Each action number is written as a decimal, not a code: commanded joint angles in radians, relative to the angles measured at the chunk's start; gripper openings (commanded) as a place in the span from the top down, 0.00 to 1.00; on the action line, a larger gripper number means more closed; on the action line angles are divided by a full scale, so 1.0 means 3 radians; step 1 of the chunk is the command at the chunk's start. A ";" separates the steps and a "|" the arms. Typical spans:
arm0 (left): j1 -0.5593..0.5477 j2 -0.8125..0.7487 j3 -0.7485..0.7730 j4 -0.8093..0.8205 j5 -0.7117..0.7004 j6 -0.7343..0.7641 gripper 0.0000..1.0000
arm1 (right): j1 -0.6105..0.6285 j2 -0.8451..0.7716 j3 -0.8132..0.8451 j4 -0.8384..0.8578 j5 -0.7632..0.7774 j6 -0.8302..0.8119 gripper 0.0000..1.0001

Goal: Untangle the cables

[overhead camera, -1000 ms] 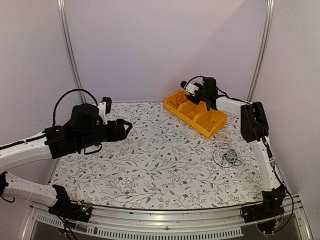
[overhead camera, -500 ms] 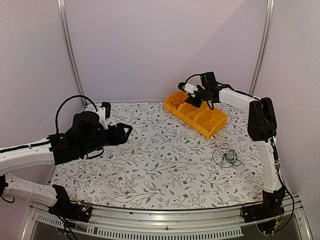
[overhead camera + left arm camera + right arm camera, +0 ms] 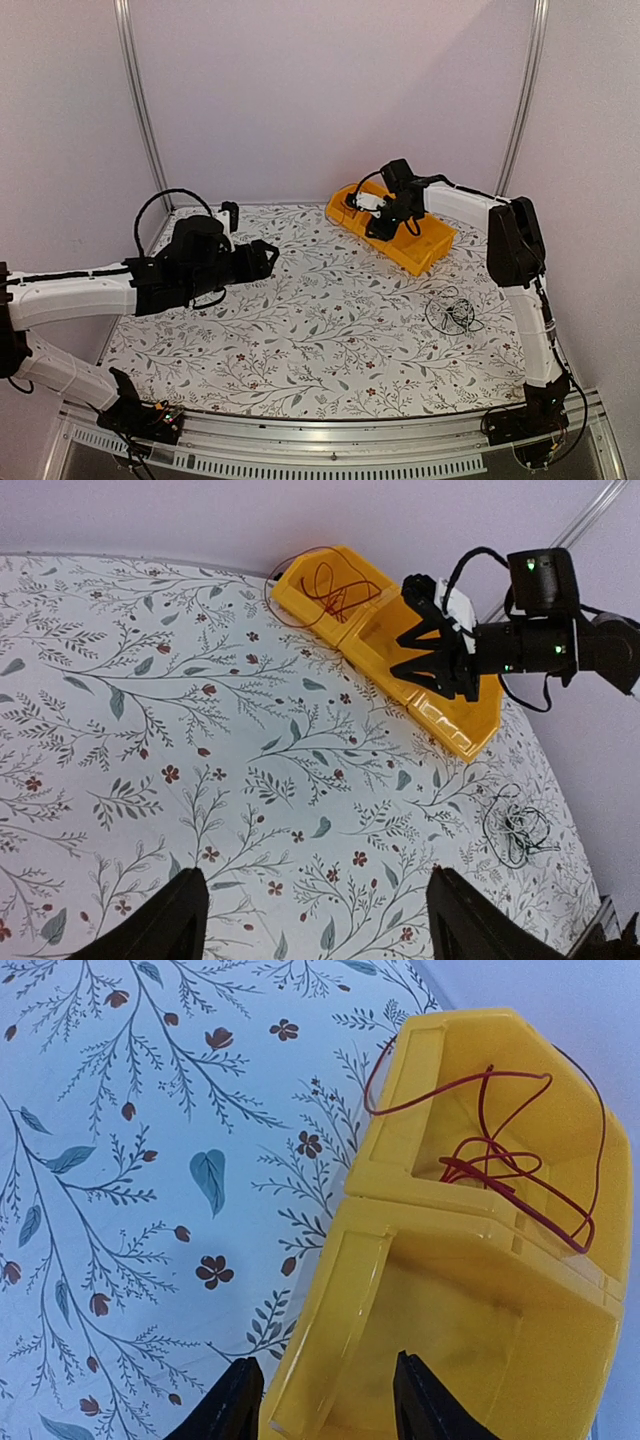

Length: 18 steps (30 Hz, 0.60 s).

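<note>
A small loose bundle of thin black, white and green cables (image 3: 455,311) lies on the floral table at the right; it also shows in the left wrist view (image 3: 518,827). A red-brown cable (image 3: 510,1165) lies coiled in the far compartment of the yellow bin (image 3: 425,256), also seen in the left wrist view (image 3: 333,582). My right gripper (image 3: 378,226) is open and empty, hovering over the bin's near rim and middle compartment (image 3: 325,1415). My left gripper (image 3: 268,255) is open and empty above the table's left-middle (image 3: 315,920).
The yellow bin (image 3: 465,730) has three compartments and stands slanted at the back right. Metal frame posts (image 3: 135,100) rise at both back corners. A metal rail (image 3: 330,455) runs along the table's near edge.
My left gripper has moved right, toward the table's middle. My right gripper has dropped from above the bin's back toward its front rim.
</note>
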 commanded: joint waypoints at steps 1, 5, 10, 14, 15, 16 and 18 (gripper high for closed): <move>0.0239 0.0394 0.0415 0.0100 0.0249 -0.0107 0.22 | 0.0000 0.0135 0.0064 -0.0253 0.0170 0.0085 0.51; 0.0351 0.0792 0.0818 0.0115 0.0462 -0.0118 0.23 | 0.0049 0.0258 0.0134 -0.0295 0.0272 0.0030 0.49; 0.0394 0.1205 0.1221 0.0115 0.0683 -0.0135 0.24 | 0.0104 0.0431 0.0278 -0.0412 0.0248 -0.0007 0.55; 0.0440 0.1424 0.1384 0.0143 0.0767 -0.0222 0.25 | 0.0128 0.0285 0.0070 -0.0430 0.0103 -0.0018 0.65; 0.0457 0.1470 0.1402 0.0159 0.0783 -0.0235 0.25 | 0.0127 0.0189 -0.0024 -0.0420 0.0068 -0.0023 0.68; 0.0482 0.1519 0.1414 0.0168 0.0779 -0.0252 0.25 | 0.0129 0.0128 -0.0138 -0.0418 0.0024 -0.0023 0.70; 0.0540 0.1607 0.1406 0.0182 0.0795 -0.0320 0.26 | 0.0140 -0.0026 -0.0368 -0.0414 -0.0043 -0.0028 0.72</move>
